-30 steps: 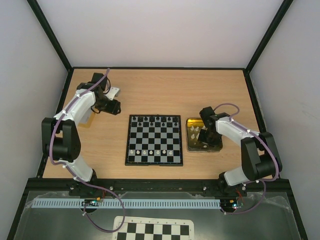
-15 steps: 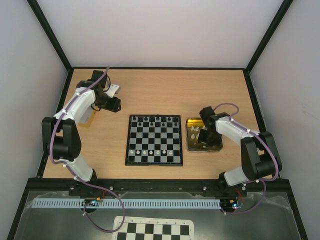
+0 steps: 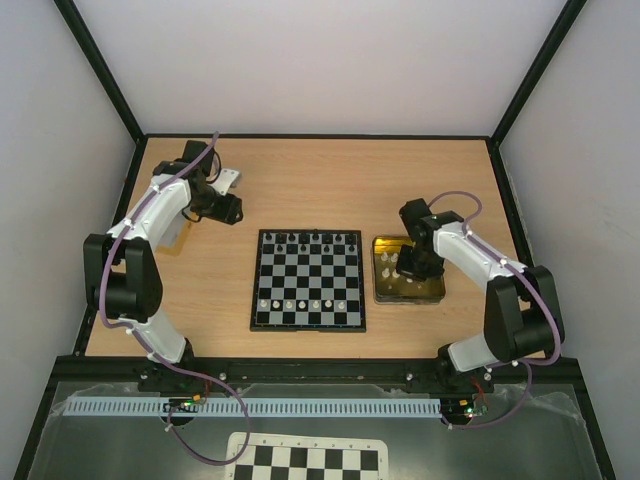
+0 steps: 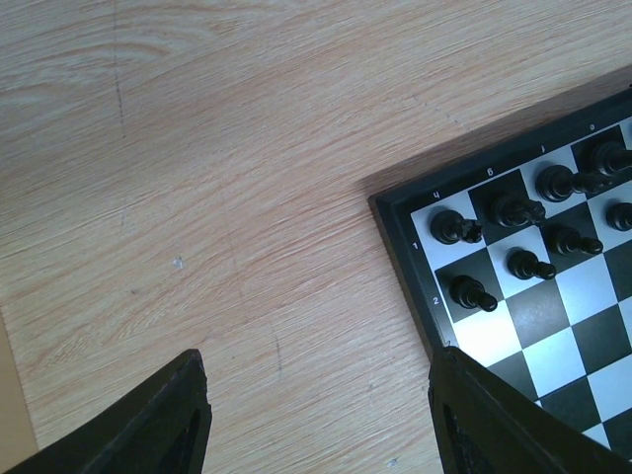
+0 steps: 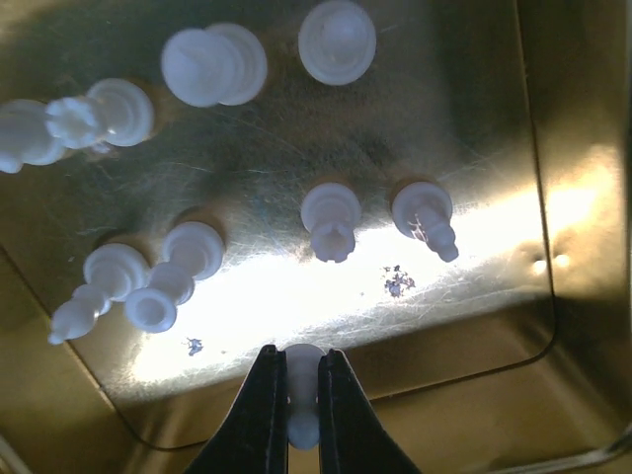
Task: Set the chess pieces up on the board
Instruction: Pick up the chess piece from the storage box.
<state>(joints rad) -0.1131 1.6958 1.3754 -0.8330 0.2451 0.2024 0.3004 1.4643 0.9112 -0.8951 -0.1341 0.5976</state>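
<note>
**Right gripper (image 5: pixel 301 367) clamped on one white chess piece (image 5: pixel 303 427) over the gold tray (image 5: pixel 464 118); left gripper (image 4: pixel 318 395) parted above the table (image 3: pixel 300 180).**

Nearest, in front of the arm bases, lies a checker sheet (image 3: pixel 305 462). On the table, the board (image 3: pixel 306 324) sits between the two arms, with a row of white pieces (image 3: pixel 302 303) along its near edge and black pieces (image 3: pixel 305 238) filling its two far rows. Just right of the board stands the tray, where the right gripper's jaws are drawn tight on the stem of the white chess piece, near the tray's rim. Eight loose white pieces (image 5: pixel 331 219) rest on the tray floor beyond it, all upright. Farther back, left of the board's far corner, the left gripper hangs with its jaws well apart, holding nothing.
</note>
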